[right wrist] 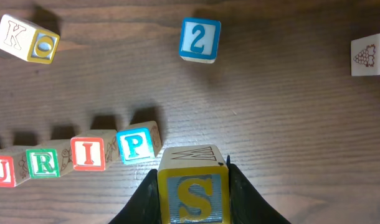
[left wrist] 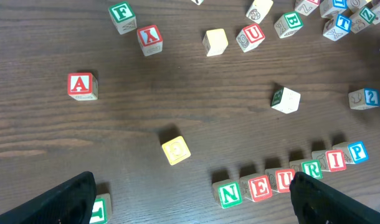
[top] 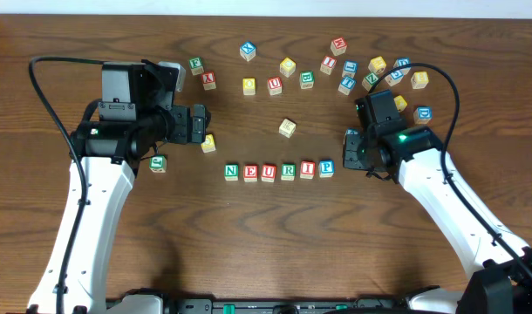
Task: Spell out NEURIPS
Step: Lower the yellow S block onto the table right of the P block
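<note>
Six cubes stand in a row on the wooden table: green N (top: pixel 231 172), red E (top: pixel 250 173), red U (top: pixel 269 172), green R (top: pixel 288 171), red I (top: pixel 307 169), blue P (top: pixel 326 167). The yellow-faced S cube (right wrist: pixel 194 190) sits between the fingers of my right gripper (right wrist: pixel 194 180), which is shut on it just right of the P (right wrist: pixel 135 144) and apart from it. From overhead the right gripper (top: pixel 351 148) hides most of the S. My left gripper (left wrist: pixel 196 205) is open and holds nothing, up and left of the N (left wrist: pixel 229 194).
Many loose letter cubes lie scattered along the back (top: pixel 336 70). A pale cube (top: pixel 287 128) sits behind the row. Near the left gripper are a yellow cube (left wrist: pixel 175 150) and a green-lettered one (top: pixel 158 163). A blue "2" cube (right wrist: pixel 200 39) lies beyond the P.
</note>
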Available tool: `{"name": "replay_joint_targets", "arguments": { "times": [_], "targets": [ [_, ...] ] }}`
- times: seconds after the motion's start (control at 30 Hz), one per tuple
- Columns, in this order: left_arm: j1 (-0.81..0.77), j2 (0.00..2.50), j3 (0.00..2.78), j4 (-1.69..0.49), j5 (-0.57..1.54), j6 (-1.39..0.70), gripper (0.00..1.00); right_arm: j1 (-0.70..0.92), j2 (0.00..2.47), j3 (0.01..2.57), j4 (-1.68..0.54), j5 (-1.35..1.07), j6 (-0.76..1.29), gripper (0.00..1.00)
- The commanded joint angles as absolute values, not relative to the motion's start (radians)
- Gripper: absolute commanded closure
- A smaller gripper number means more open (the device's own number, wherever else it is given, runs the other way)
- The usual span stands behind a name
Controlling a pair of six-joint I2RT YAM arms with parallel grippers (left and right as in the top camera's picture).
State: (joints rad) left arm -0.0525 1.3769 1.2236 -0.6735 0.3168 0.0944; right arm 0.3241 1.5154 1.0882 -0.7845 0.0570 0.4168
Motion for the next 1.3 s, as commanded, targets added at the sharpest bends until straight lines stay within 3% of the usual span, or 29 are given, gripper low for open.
{"name": "replay_joint_targets", "arguments": {
  "times": [0.0, 1.27],
  "targets": [
    [-0.049, 1.368, 1.248, -0.674, 0.328, 0.101, 0.02, 0.337, 1.518, 1.074, -0.765, 0.07, 0.421, 0.85],
    [-0.049, 1.368, 1.248, -0.674, 0.328, 0.101, 0.02, 0.364, 1.685, 1.061, -0.691, 0.068, 0.422, 0.85]
  ]
}}
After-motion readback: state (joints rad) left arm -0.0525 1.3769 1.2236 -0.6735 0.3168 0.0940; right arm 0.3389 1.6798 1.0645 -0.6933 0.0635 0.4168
